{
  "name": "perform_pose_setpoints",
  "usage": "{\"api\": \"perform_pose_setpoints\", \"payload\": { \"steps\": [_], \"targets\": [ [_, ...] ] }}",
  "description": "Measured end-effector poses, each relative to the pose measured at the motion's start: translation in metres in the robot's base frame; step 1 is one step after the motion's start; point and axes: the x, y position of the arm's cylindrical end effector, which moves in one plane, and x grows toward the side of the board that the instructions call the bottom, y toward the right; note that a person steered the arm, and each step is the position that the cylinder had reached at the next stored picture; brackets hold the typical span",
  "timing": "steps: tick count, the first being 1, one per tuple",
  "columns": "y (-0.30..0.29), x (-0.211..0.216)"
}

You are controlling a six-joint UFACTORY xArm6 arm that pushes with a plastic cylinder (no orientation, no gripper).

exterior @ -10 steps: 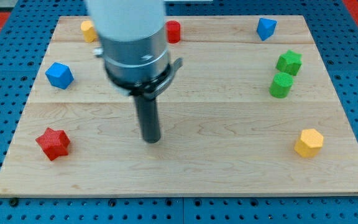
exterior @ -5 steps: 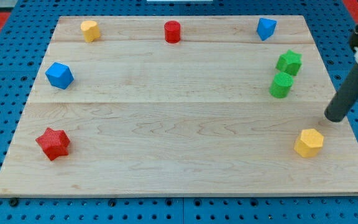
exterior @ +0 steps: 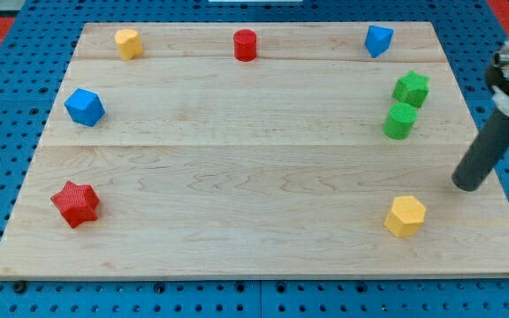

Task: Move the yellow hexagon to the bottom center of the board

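The yellow hexagon lies near the board's bottom edge, right of centre. My tip rests on the board up and to the right of it, a short gap apart, not touching. The dark rod rises from the tip toward the view's upper right.
A second yellow block, a red cylinder and a blue block sit along the top edge. A green star and green cylinder are at the right. A blue block and red star are at the left.
The arm swept from the board's centre to the right side. The yellow hexagon has slid left and slightly down from near the right edge. My tip moved a little down and left.
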Motion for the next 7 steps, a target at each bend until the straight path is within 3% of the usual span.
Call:
{"api": "perform_pose_setpoints", "payload": {
  "steps": [2, 4, 6, 7],
  "targets": [
    [0.003, 0.001],
    [-0.035, 0.016],
    [-0.084, -0.001],
    [-0.046, -0.005]
  ]
}}
